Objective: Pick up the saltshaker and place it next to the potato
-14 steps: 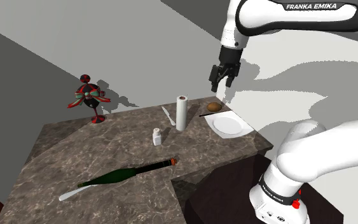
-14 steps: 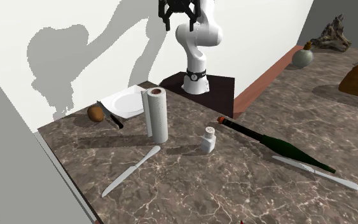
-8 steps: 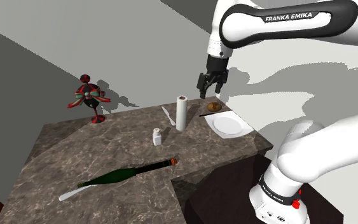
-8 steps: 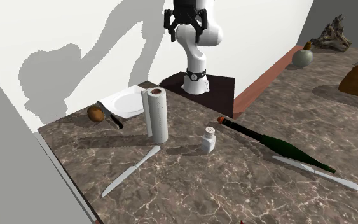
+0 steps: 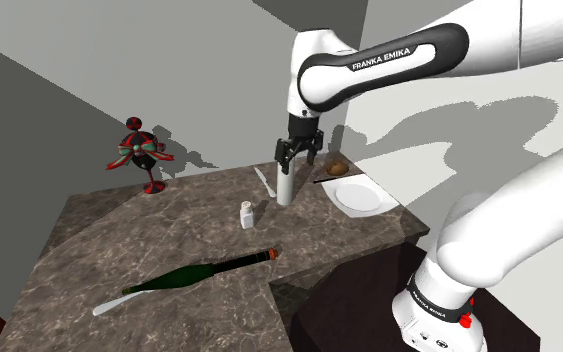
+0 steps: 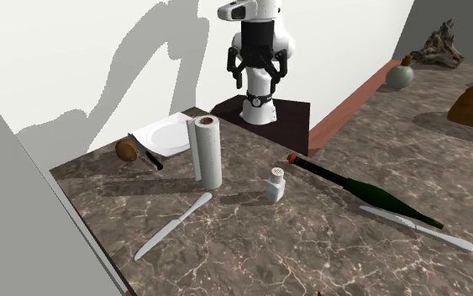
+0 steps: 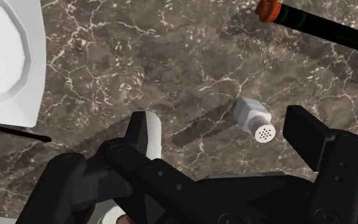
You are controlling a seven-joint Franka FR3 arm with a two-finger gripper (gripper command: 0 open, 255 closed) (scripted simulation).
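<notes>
**A:** Right, starting at the shoulder view's left: what's on the marble table?

**B:** A red ornament stands at the far left corner. Nearer, a pale knife lies just beside the base of a dark green bottle. The bottle is on its side, with its orange-capped neck pointing right.

**A:** And the saltshaker?

**B:** The saltshaker is white and stands upright around the middle of the table, well apart from the potato. Beyond it a second pale knife lies flat. Just right of that, a paper-towel roll stands on end.

**A:** Where's the gripper?

**B:** The gripper hangs above the table by the roll's top. Its fingers are spread apart and hold nothing. In the wrist view the shaker sits far below, seen between the two fingers and untouched.

**A:** Further right?

**B:** The brown potato lies near the table's far edge. A dark-handled knife lies just beside it, and a white plate sits nearer, by the right edge.
</notes>
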